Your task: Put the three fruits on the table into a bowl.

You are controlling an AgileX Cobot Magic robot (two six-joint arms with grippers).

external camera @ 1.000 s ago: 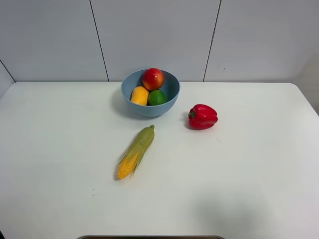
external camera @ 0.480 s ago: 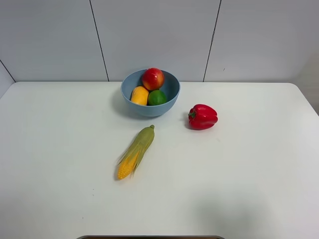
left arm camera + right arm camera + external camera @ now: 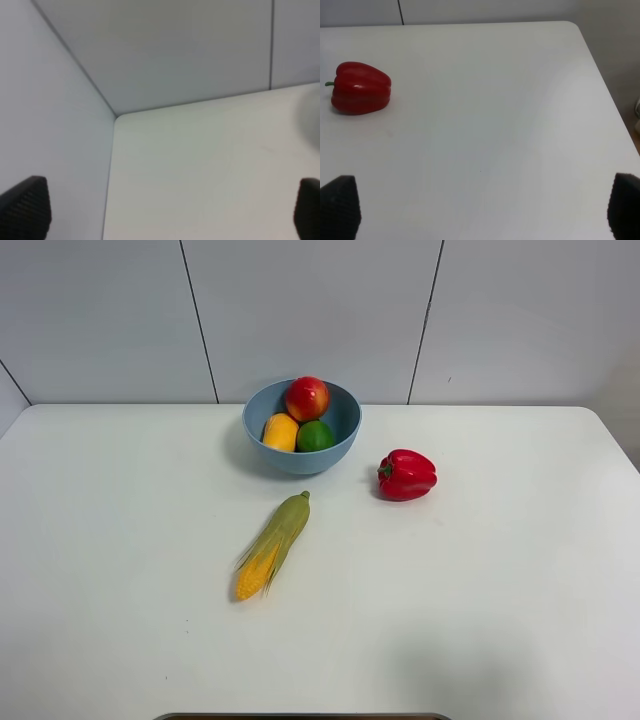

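Observation:
The light-blue bowl (image 3: 345, 425) stands at the back middle of the white table (image 3: 500, 590). In it lie the red apple (image 3: 307, 397), the oblong orange-yellow fruit (image 3: 281, 431) and the green lime-like fruit (image 3: 315, 436). Neither arm shows in the exterior high view. My left gripper (image 3: 165, 210) is open and empty high up, pointing toward the table's far left corner; only its two dark fingertips (image 3: 25, 205) show. My right gripper (image 3: 480, 207) is open and empty over the right side of the table, its fingertips (image 3: 340, 205) wide apart.
A red bell pepper (image 3: 407, 475) lies right of the bowl; it also shows in the right wrist view (image 3: 361, 88). A corn cob in green husk (image 3: 273, 544) lies in front of the bowl. The table's right edge (image 3: 605, 95) is close to my right gripper.

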